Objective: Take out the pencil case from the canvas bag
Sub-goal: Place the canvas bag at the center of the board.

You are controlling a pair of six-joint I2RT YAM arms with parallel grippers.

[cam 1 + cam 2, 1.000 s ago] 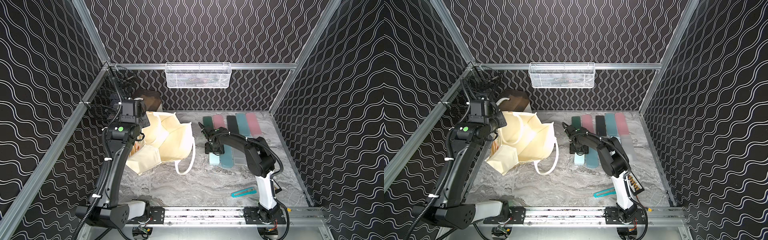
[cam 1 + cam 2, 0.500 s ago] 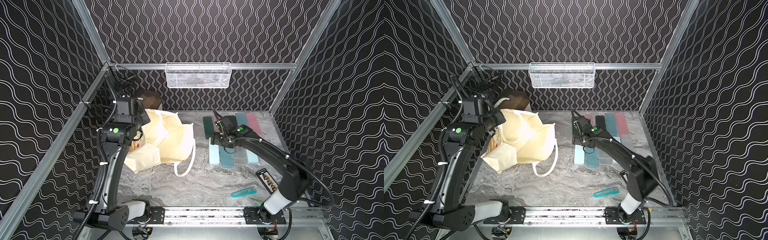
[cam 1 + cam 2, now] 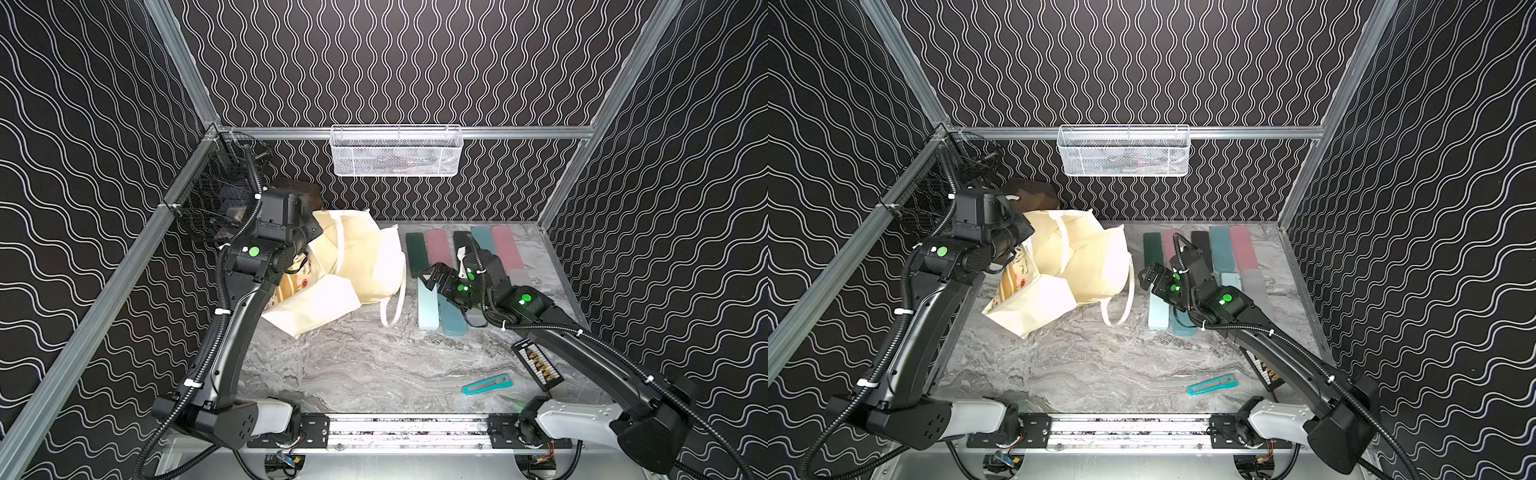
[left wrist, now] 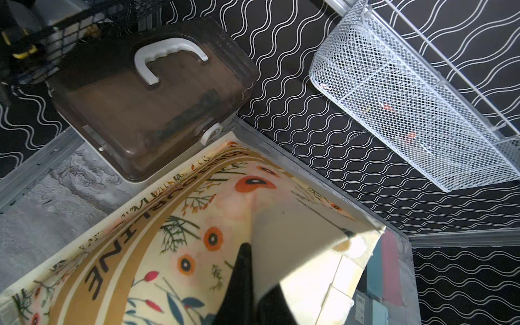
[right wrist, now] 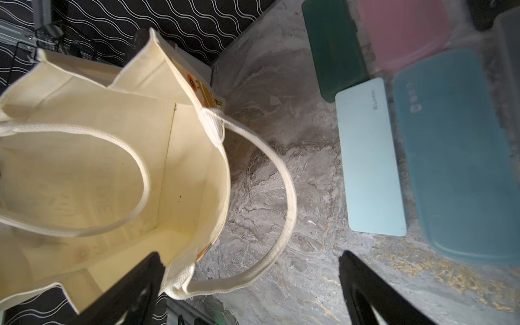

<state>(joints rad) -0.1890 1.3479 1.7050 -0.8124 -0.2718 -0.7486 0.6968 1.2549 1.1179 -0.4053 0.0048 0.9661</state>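
Note:
The cream canvas bag lies slumped at the back left, mouth facing right. My left gripper is shut on its upper edge, with the floral printed side beside the fingers. In the right wrist view the bag's inside shows only bare cloth and a handle loop. Several pencil cases lie in rows right of the bag. The light blue pencil case is near the bag. My right gripper hangs open over its far end, holding nothing.
A brown-lidded box stands behind the bag. A white wire basket hangs on the back wall and a black one on the left rail. A teal box cutter and a black strip lie near the front right.
My right gripper has lifted off the light blue case, opened wider and turned toward the bag, and its arm has stretched out low. My left gripper still holds the bag's edge.

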